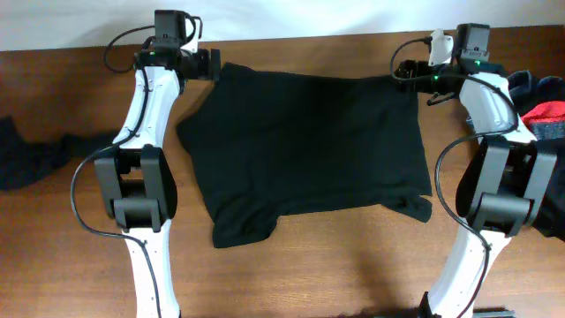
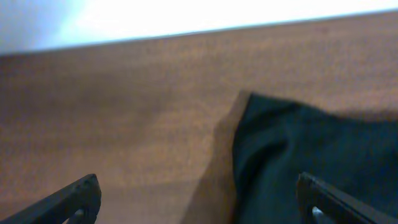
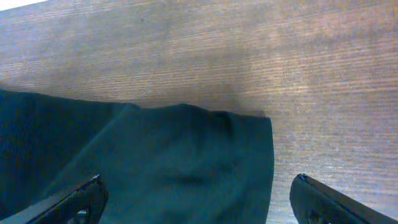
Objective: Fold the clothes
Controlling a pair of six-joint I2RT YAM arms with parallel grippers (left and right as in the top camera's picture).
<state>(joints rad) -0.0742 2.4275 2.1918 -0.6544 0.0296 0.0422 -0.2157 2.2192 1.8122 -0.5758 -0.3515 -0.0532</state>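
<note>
- The clothes: the main piece, a large black top [image 1: 305,146], lies spread out in the middle of the counter [image 1: 335,274], between the two arms.
- Its far edge runs from one pincer to the other. On the near side, a loose flap sticks out at the left corner and the right corner is rumpled.
- Left pincer [image 2: 198,186]: jaws wide apart and holding nothing. It hangs at the far-left corner of the top. In the left wrist view that corner lies on the wood toward the right-hand finger, and bare counter fills the rest of the gap.
- Right pincer [image 3: 198,186]: jaws also wide apart and clamped on nothing. It sits over the far-right corner. The cloth lies flat beneath the gap between the fingers, and its edge falls short of the right-hand finger.
- More clothes wait at the sides. A dark garment [image 1: 31,155] is bunched at the left edge of the counter, well apart from the top. A heap lies just beyond the right arm, with a grey-blue piece [image 1: 530,84] and a red piece [image 1: 549,110] showing.
- Done so far, as I judge it: the top is laid out fairly flat and square, with both far corners set down. Whether it is already doubled over once cannot be told from above.
- Left to do: tidy the near flap and the rumpled corner, then fold the top into a compact packet. The garments at both sides look unfolded, so most of the task remains.
</note>
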